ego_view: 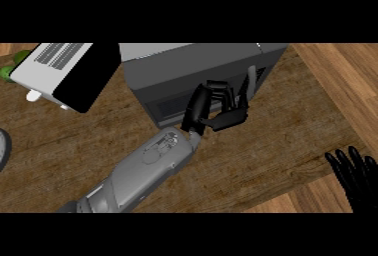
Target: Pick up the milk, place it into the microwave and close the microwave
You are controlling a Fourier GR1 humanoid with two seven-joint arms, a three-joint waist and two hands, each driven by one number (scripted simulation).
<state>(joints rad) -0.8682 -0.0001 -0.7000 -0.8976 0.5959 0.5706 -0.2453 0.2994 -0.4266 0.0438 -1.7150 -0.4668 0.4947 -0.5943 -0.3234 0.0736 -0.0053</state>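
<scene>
- Left hand (220, 107) is up against the front of the microwave (199, 62), its fingers curled inward with nothing visible inside them; the grey forearm (140, 170) runs back from it toward the lower left.
- Just beyond its fingertips stands a thin pale slab (251, 82), upright and edge-on. I take it for the microwave door's handle, and I cannot tell whether the fingers touch it.
- No milk shows anywhere. It may already sit inside the cavity behind the hand, or be hidden by the hand; the view does not settle which.
- That slab lies ahead and slightly right of the hand, upright on the microwave's front, and the door already looks shut.
- The left hand is by far the nearer. The right hand (356, 172) rests open, fingers up, well off to the right and nearer the robot.
- Far left of the working hand sit a white appliance (55, 70) with slots and a black side, and something green (7, 72) beyond it; neither stands in the way.
</scene>
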